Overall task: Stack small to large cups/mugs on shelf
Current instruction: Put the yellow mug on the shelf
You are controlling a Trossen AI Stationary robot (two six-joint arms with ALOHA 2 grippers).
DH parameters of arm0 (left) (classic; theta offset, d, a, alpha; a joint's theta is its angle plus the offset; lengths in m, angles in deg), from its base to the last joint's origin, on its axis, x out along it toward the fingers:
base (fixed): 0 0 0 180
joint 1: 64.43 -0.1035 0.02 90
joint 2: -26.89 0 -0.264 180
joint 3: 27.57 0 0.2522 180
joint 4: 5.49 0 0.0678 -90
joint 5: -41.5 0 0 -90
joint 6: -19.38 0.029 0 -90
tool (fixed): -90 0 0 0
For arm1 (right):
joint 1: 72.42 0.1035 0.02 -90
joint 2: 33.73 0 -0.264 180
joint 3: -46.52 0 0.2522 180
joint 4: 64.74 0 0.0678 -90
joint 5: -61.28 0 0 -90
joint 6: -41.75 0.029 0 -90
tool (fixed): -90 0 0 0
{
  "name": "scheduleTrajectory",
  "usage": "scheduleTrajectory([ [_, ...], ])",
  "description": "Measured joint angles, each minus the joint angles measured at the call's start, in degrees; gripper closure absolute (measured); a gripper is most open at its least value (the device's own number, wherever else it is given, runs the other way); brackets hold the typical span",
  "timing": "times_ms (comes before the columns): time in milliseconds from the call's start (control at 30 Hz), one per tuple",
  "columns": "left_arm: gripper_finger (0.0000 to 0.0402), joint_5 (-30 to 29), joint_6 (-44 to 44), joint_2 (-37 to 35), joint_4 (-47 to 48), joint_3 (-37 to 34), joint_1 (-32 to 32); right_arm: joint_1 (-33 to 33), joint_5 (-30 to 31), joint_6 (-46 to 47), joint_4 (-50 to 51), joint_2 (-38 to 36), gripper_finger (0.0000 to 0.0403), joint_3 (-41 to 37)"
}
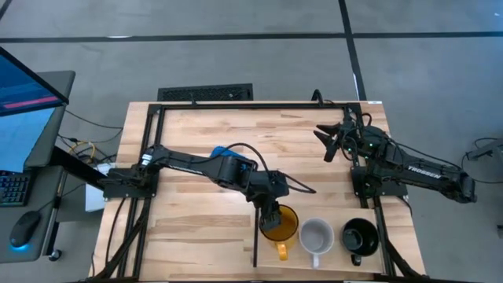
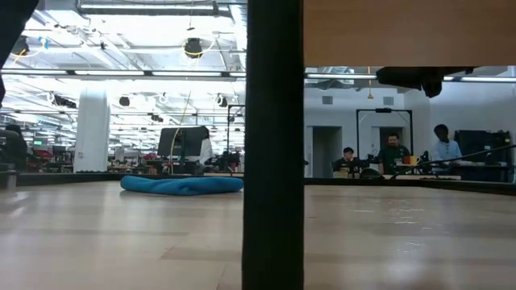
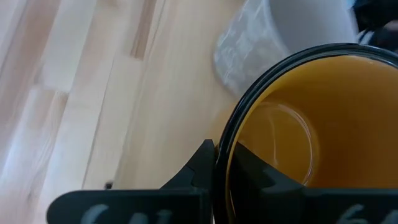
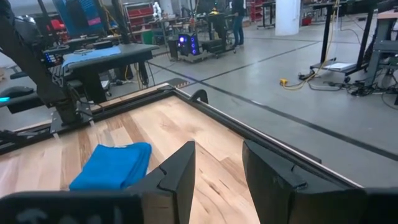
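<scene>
Three mugs stand in a row near the table's near edge, right of the thin black divider strip [image 1: 255, 244]: amber-yellow mug [image 1: 281, 226], pale grey-white mug [image 1: 317, 235], black mug [image 1: 360, 236], handles toward the near edge. My left gripper [image 1: 271, 214] reaches in from the left and is shut on the amber mug [image 3: 292, 124]. The grey-white mug [image 3: 273, 37] stands right beside it. My right gripper [image 1: 328, 141] waits open, raised over the far right of the table. No mug shows in the low view. My left gripper [image 3: 221, 158] has the amber mug's rim [image 3: 225, 140] on the side away from its handle [image 1: 281, 251]. One finger [image 3: 255, 171] is inside the cup and one finger [image 3: 198, 165] outside, pinching the wall. The fingers point down from above. The mug is upright.
A folded blue cloth [image 1: 224, 152] [image 4: 112, 165] [image 2: 181, 185] lies on the far middle of the table. The black strip [image 2: 274, 145] stands upright in the low view. A black frame [image 1: 149, 157] edges the wood. People sit in the room far behind.
</scene>
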Motion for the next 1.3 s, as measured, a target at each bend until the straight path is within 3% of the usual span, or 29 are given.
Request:
scheduleTrajectory([
  [1300,0.039,2.76,0.71,1.53,-4.4,0.02,-0.19,0.02,0.0,-0.5,0.84,0.0,0.0248,0.0],
])
